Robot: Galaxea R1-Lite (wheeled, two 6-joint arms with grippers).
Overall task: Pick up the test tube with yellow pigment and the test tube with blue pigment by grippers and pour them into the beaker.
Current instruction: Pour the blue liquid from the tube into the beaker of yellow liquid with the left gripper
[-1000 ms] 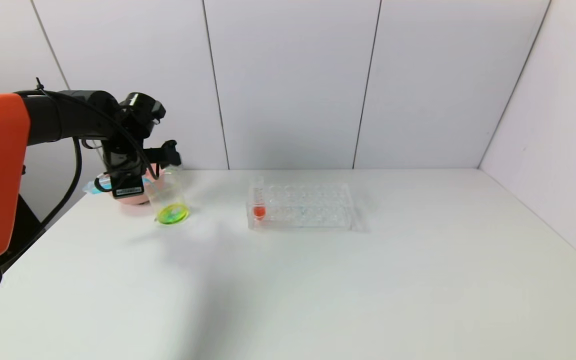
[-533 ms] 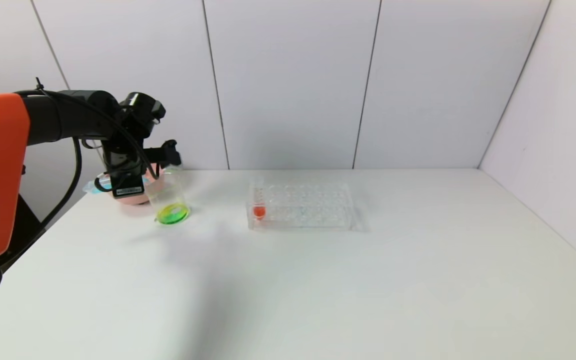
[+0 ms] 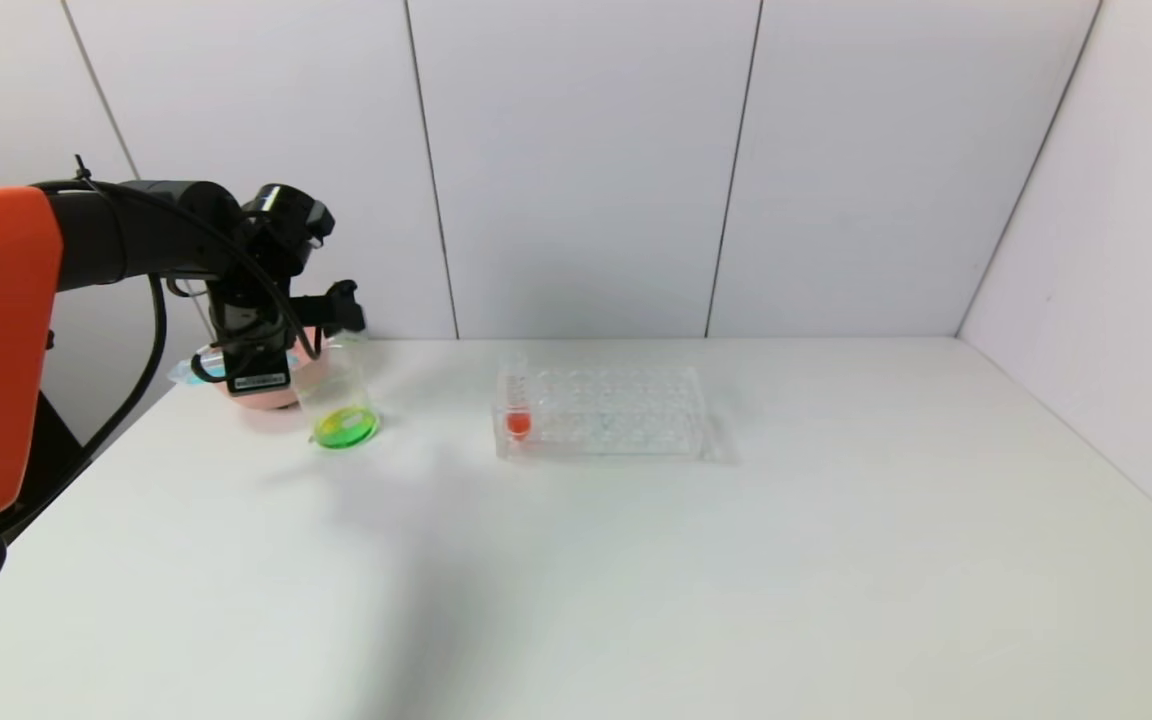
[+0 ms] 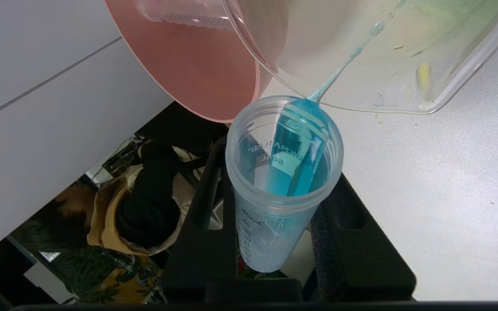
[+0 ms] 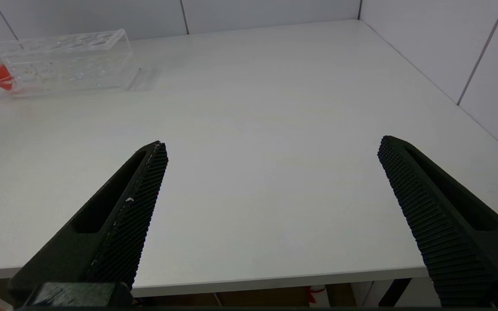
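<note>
We count one test tube with blue pigment clamped in our left gripper, tipped over one beaker, while our right gripper gapes at the table edge.

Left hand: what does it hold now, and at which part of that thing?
The left hand grips the test tube with blue pigment around its middle, its open mouth tipped at the beaker.
</note>
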